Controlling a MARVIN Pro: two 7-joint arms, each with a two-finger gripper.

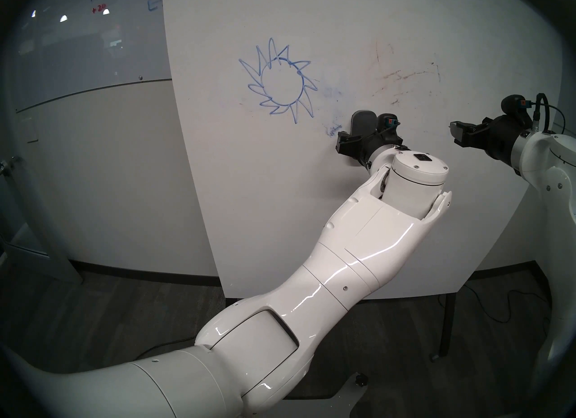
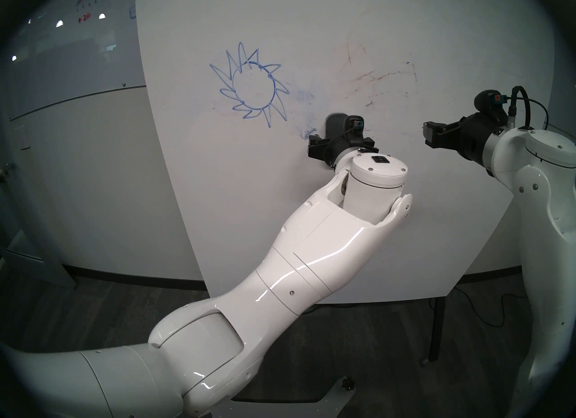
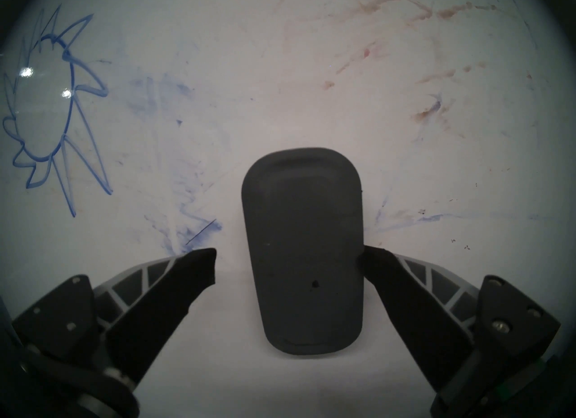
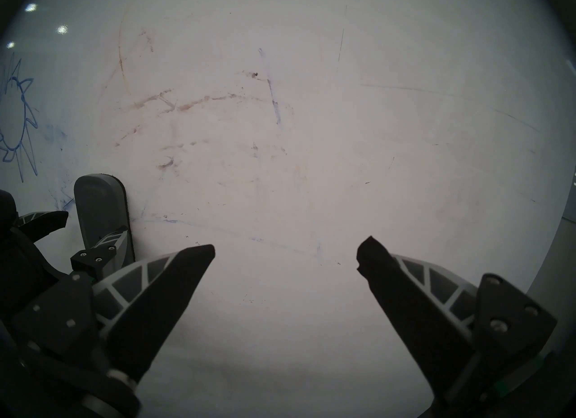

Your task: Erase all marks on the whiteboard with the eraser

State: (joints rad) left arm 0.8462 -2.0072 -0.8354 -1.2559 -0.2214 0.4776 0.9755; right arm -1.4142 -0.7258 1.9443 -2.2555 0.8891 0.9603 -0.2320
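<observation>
Head left view: my left tool (image 1: 353, 144) sits against the whiteboard (image 1: 343, 18), a little below and right of the surface's middle, with one eraser (image 1: 363, 122) standing on end just above it. My right tool (image 1: 456, 134) hangs near the right edge, well apart from the eraser. One blue sun drawing (image 1: 280, 81) lies left of the surface's middle; blue smudges (image 1: 332, 91) and brownish streaks (image 1: 402, 76) spread to its right. A glass board (image 1: 78, 34) with graph scribbles shows past the left edge.

Head right view: much the same scene; the spread of either tool cannot be told here.

Left wrist view: only here do I see my left tool released, its fingers (image 3: 199, 264) spread wide. The eraser lies flat on the surface between them; the right fingertip meets its edge, the left one stands clear of it. Blue smears fan out beside the left fingertip.

Right wrist view: my right tool is released and holds nothing, with bare surface between its fingers (image 4: 193, 264). This view alone shows the eraser's thin dark felt edge against the surface. Count: two tools, one eraser, one sun drawing.
</observation>
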